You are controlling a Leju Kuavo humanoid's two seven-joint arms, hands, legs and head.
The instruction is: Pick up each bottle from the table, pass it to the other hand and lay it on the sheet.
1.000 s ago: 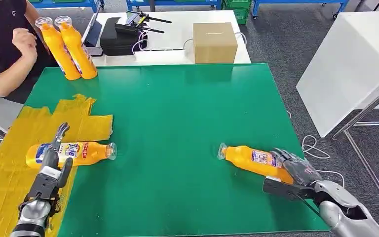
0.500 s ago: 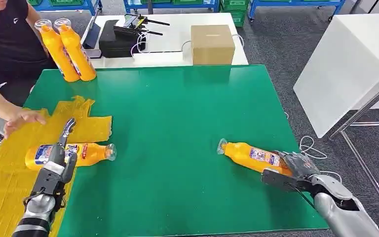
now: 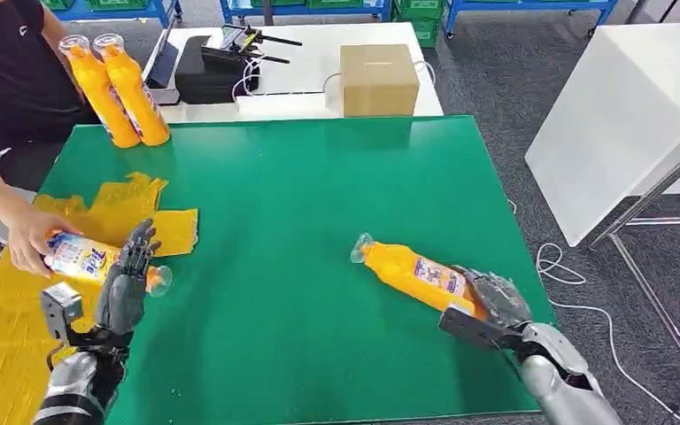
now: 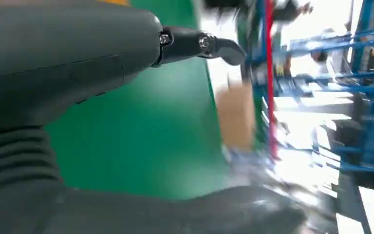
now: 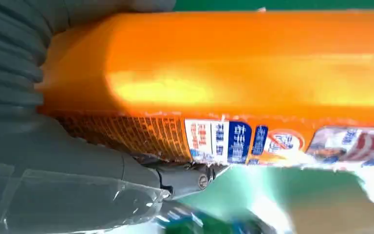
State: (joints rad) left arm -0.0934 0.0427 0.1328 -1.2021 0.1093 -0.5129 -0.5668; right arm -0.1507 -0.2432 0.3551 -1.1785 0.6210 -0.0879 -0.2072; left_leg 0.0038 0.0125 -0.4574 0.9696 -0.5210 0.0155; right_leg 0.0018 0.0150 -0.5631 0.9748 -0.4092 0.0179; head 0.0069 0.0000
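An orange bottle (image 3: 405, 270) with a clear cap lies at a slant on the green mat (image 3: 301, 195), gripped at its base by my right hand (image 3: 494, 299). Up close, that bottle (image 5: 233, 73) lies across my right hand (image 5: 53, 170), thumb under its label. My left hand (image 3: 126, 285) is raised with fingers spread and holds nothing; the left wrist view shows it (image 4: 53, 73) over the mat. Just behind it a second orange bottle (image 3: 78, 257) lies over the yellow sheet (image 3: 9, 336), held by a person's hand (image 3: 28, 239).
Two more orange bottles (image 3: 117, 88) stand upright at the mat's far left corner, by the person. Behind the mat a white table carries a cardboard box (image 3: 378, 78) and a black case (image 3: 211, 73). A white panel (image 3: 620, 115) stands to the right.
My right hand has gripped its bottle and slid it toward the middle. My left hand rose and spread its fingers. The person's hand reached in and took hold of the bottle on the sheet.
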